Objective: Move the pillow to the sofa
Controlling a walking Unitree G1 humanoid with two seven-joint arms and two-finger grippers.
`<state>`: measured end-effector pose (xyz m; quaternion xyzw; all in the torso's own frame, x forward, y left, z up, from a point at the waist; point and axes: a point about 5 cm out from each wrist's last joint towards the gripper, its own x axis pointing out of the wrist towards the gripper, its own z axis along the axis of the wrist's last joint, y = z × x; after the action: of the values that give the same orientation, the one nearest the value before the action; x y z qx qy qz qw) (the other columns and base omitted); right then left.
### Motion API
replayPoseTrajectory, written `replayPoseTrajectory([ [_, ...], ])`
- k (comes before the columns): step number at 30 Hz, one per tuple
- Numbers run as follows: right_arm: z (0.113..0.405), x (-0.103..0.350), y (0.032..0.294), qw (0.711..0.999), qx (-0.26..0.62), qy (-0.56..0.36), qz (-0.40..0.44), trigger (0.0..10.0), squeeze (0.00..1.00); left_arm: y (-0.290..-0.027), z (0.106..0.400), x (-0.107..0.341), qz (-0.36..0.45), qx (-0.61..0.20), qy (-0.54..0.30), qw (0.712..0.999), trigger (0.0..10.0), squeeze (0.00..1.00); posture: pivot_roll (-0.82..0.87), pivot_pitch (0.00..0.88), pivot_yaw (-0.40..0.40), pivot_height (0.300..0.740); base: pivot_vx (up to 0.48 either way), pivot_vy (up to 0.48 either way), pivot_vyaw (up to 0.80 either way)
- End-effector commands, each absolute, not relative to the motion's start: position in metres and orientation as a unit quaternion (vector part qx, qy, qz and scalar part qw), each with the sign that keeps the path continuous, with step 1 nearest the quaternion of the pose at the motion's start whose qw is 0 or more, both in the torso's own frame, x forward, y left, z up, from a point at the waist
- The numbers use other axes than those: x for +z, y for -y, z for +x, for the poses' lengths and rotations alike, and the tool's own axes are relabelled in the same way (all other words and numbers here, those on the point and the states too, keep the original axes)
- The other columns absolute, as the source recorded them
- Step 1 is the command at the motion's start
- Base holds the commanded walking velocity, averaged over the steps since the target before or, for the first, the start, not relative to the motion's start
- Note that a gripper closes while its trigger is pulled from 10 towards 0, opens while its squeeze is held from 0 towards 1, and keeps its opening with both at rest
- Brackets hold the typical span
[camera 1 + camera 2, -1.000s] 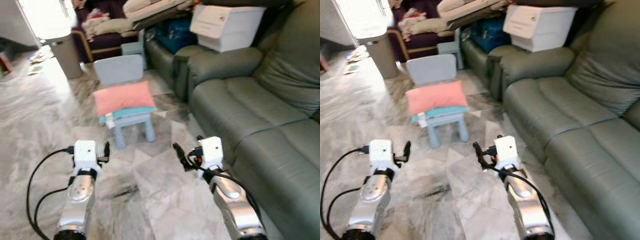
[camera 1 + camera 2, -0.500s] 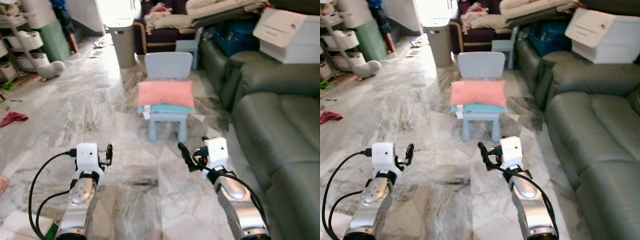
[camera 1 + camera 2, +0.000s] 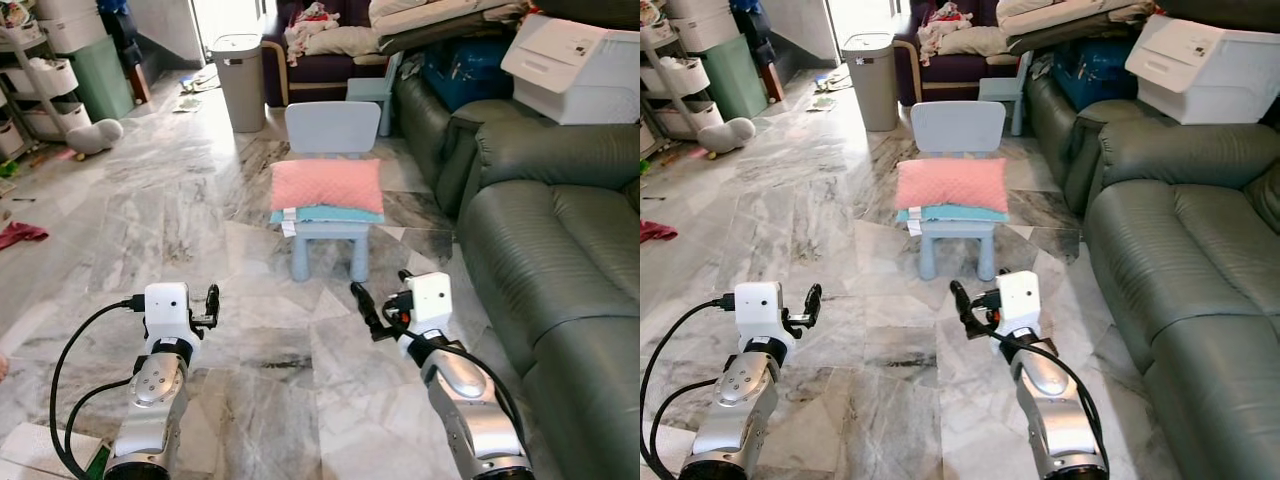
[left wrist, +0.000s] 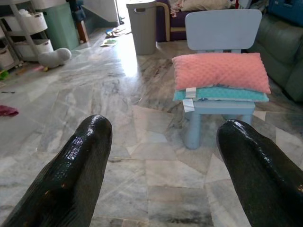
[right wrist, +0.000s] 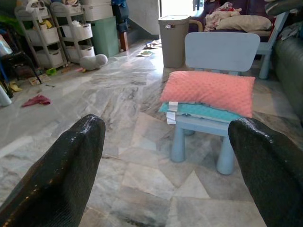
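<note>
Sofa (image 3: 560, 250) unchanged; pink pillow (image 3: 327, 185) stays on chair (image 3: 331, 140).

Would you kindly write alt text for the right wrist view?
A pink pillow lies on a teal cushion on a small light-blue chair, framed by the open right end effector above the marble floor.

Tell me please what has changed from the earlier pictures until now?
Mainly the camera moved: the robot turned to face the small blue chair squarely, so the whole picture shifted. Nothing was taken hold of or let go. The pink pillow stayed on the teal cushion on the chair, off the sofa. The left end effector and right end effector stayed open and empty, held low before the robot.
</note>
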<state>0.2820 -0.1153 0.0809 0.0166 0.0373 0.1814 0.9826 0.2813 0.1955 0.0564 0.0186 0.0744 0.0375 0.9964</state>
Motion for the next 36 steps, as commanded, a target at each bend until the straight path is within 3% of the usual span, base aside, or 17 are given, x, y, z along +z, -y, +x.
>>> replayPoseTrajectory([
  [1,0.2826,0.0868,0.1135,0.982,0.189,-0.024,0.007,10.0,0.0,-0.1983,0.2824,0.059,0.018,0.039,-0.074,0.996,10.0,0.0,-0.12,0.0,0.016,0.74,0.0,0.0,0.48],
  [9,0.2835,0.0862,0.1145,0.982,0.187,-0.024,0.008,10.0,0.0,-0.1973,0.283,0.0578,0.013,0.036,-0.076,0.996,10.0,0.0,-0.13,0.0,0.019,0.74,0.0,0.0,0.56],
  [36,0.287,0.0872,0.1172,0.983,0.181,-0.025,0.019,10.0,0.0,-0.1951,0.2861,0.0592,0.01,0.037,-0.072,0.997,10.0,0.0,-0.12,0.0,0.005,0.74,0.0,0.0,0.0],
])
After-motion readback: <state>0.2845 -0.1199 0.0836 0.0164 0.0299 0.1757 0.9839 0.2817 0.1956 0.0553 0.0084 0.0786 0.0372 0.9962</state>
